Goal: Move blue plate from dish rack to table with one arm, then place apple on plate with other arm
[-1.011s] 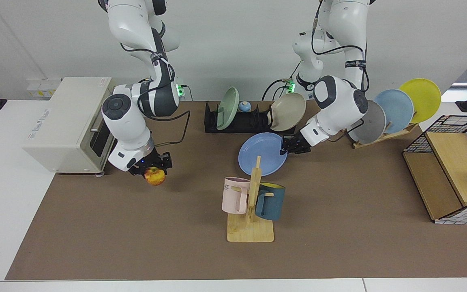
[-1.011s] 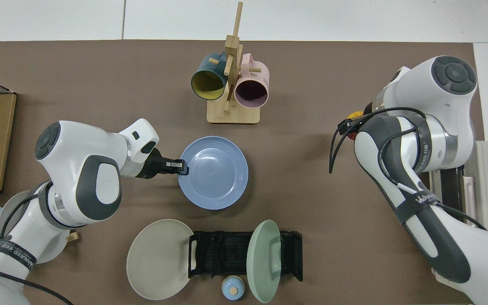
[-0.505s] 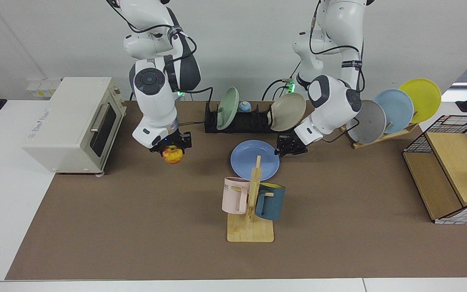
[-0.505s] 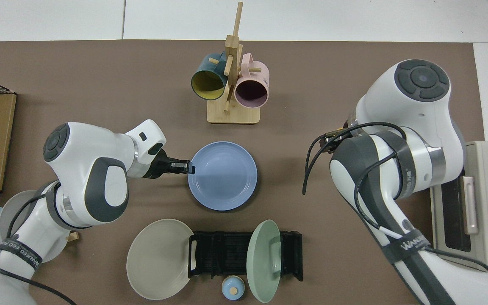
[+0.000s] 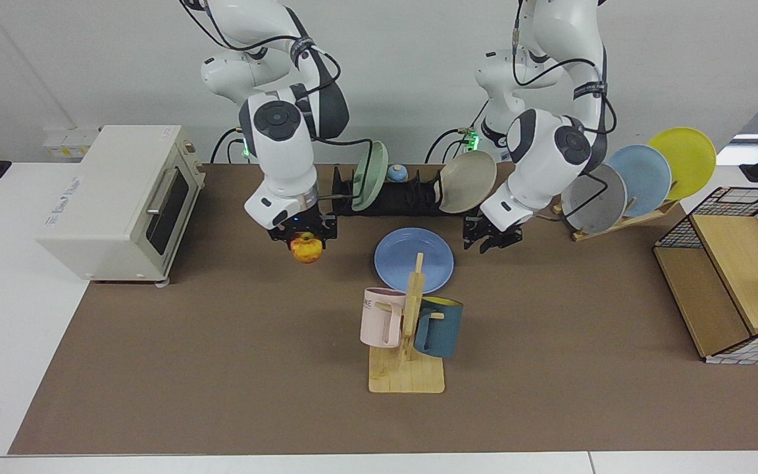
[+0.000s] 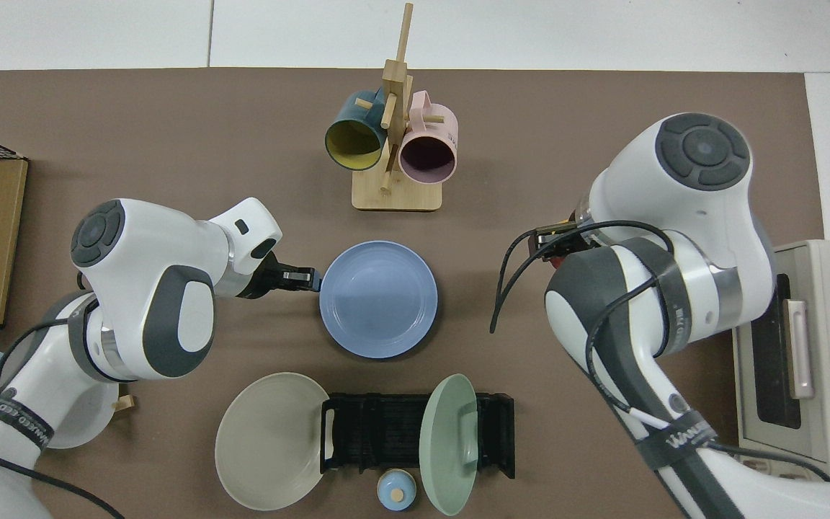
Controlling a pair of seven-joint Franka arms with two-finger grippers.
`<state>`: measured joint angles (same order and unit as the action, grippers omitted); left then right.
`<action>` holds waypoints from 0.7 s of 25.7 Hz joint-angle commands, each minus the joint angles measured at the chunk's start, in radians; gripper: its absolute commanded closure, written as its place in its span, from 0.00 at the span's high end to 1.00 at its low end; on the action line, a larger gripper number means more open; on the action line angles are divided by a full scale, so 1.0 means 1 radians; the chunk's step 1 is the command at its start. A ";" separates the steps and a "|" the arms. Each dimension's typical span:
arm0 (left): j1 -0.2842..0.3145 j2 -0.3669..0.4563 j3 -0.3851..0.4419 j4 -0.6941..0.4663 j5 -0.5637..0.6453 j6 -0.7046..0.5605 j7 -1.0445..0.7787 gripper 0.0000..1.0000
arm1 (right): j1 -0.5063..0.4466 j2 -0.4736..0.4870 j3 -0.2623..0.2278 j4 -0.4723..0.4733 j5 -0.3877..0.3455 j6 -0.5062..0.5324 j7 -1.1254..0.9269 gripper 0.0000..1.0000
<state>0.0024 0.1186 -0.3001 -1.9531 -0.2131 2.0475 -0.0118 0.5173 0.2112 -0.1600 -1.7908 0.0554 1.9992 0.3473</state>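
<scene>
Wide brown matte table (image 5: 221,395), low black slotted dish rack (image 5: 395,196) behind the round matte periwinkle blue plate (image 5: 405,257) lying flat, wooden mug stand (image 5: 408,342) in front of it, left gripper (image 5: 492,240) parted, empty, beside its rim, right gripper (image 5: 303,237) clamping small yellow-red apple (image 5: 306,249) above the table, apart from it.

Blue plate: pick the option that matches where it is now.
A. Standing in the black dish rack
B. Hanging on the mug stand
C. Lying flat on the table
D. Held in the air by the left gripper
C: the blue plate lies flat on the table, with the left gripper open just beside its rim and not holding it.
</scene>
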 commanded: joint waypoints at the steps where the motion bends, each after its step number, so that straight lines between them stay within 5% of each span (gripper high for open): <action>1: 0.007 -0.105 0.010 0.105 0.100 -0.235 -0.063 0.46 | 0.081 0.031 -0.003 -0.013 0.084 0.102 0.139 0.00; 6: 0.008 -0.165 0.013 0.158 0.138 -0.381 -0.073 0.53 | 0.219 0.115 -0.006 0.007 0.104 0.213 0.399 0.00; 10: 0.005 -0.172 0.010 0.212 0.222 -0.412 -0.066 1.00 | 0.256 0.175 -0.003 0.016 0.109 0.288 0.464 0.00; 18: 0.010 -0.136 0.012 0.362 0.236 -0.535 -0.071 1.00 | 0.310 0.198 -0.006 0.001 0.187 0.309 0.545 0.00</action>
<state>0.0088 -0.0683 -0.2869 -1.7093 -0.0010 1.6007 -0.0694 0.8227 0.4097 -0.1560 -1.7950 0.2094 2.3184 0.8560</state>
